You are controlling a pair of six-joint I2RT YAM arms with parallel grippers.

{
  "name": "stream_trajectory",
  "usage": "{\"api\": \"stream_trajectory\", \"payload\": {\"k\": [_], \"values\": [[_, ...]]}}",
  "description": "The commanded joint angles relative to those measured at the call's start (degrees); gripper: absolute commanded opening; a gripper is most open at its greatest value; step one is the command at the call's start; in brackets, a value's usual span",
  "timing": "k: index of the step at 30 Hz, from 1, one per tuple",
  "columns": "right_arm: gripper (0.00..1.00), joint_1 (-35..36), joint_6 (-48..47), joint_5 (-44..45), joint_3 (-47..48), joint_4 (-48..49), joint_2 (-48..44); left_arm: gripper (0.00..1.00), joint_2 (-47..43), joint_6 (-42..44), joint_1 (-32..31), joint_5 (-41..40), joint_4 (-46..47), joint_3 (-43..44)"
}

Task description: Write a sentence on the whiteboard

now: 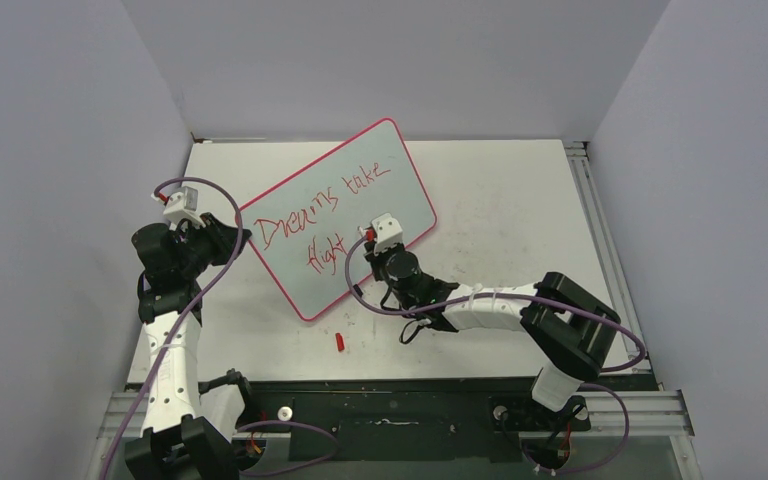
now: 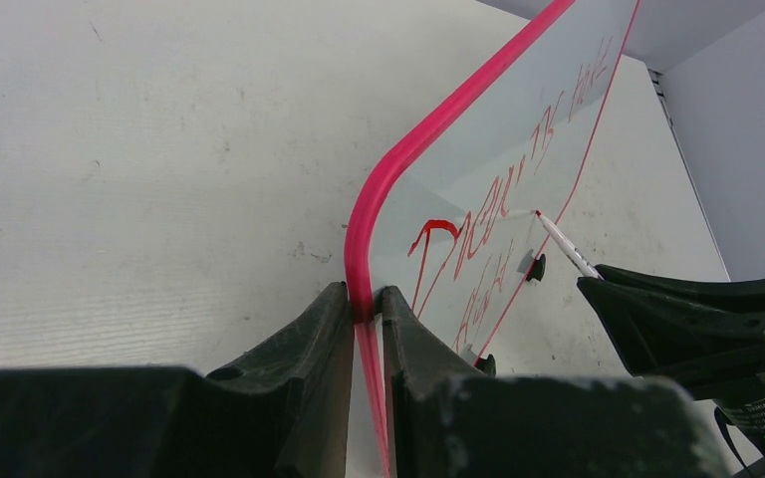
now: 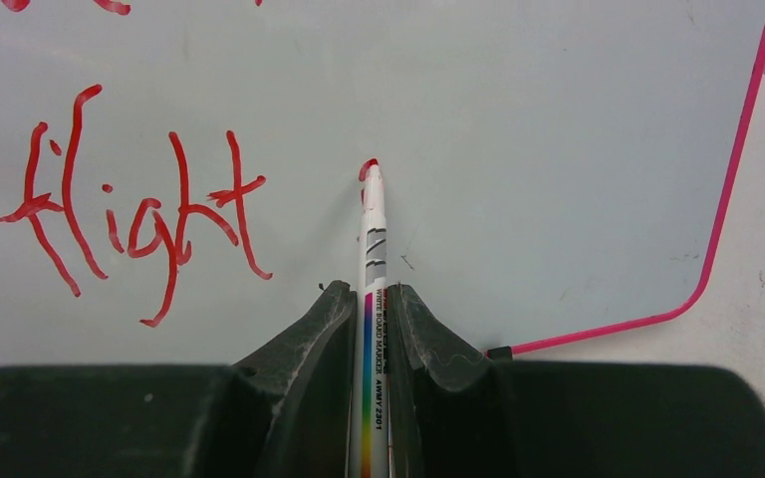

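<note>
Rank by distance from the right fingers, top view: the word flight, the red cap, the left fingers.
1. Word flight, just left, on the whiteboard.
2. Red cap, on the table, off the whiteboard.
3. Left fingers, at the whiteboard's left corner.

Both arms reach out, both grippers clamped.
The left arm (image 1: 172, 335) stretches forward, the left gripper (image 2: 366, 299) pinched on the whiteboard (image 2: 478, 149) rim; the right arm (image 1: 500, 305) folds low and leftward, the right gripper (image 3: 370, 296) closed around a marker (image 3: 373, 224).
</note>
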Motion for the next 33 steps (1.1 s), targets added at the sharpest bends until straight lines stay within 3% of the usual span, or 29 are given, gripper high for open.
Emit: {"api": "stream_trajectory", "payload": {"k": [1, 33], "values": [[0.05, -0.9, 0.5, 1.7, 2.2, 1.6, 0.7, 0.13, 0.1, 0.4, -1.0, 1.5, -0.4, 0.7], [0.05, -0.6, 4.6, 2.4, -4.2, -0.3, -2.3, 0.13, -0.2, 0.4, -1.0, 1.7, -0.4, 0.7]]}}
